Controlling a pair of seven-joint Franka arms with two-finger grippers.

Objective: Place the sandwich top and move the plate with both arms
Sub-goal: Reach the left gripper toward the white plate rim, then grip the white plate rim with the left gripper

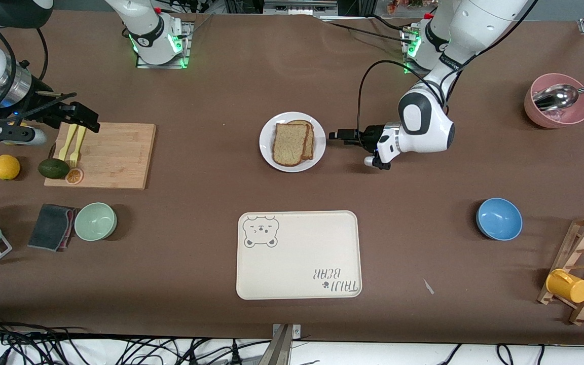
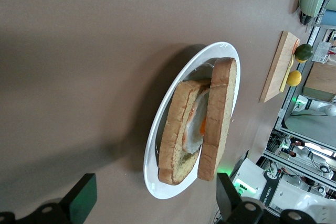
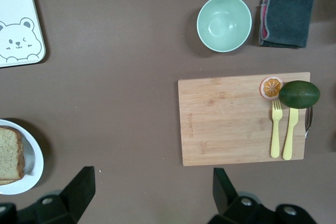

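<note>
The white plate [image 1: 267,147] sits mid-table. On it the sandwich top [image 1: 289,144], a plain tan slice, lies over the egg slice [image 1: 310,141]. In the left wrist view the sandwich top [image 2: 218,124] leans on the egg slice [image 2: 176,129] on the plate [image 2: 157,182]. My left gripper [image 1: 335,136] is low beside the plate's rim toward the left arm's end, open and empty; its own view shows it [image 2: 155,205] facing the plate edge. My right gripper [image 1: 89,121] hangs high near the cutting board, open and empty [image 3: 152,195]; the plate [image 3: 34,163] shows at that view's edge.
A bamboo cutting board [image 1: 114,154] holds a yellow fork and knife, an avocado and an orange slice. A lemon [image 1: 6,167], a pale green bowl [image 1: 95,221] and a cloth lie near it. The bear-print tray [image 1: 299,253] lies nearer the camera than the plate. A blue bowl [image 1: 499,218] and a pink bowl [image 1: 558,101] stand toward the left arm's end.
</note>
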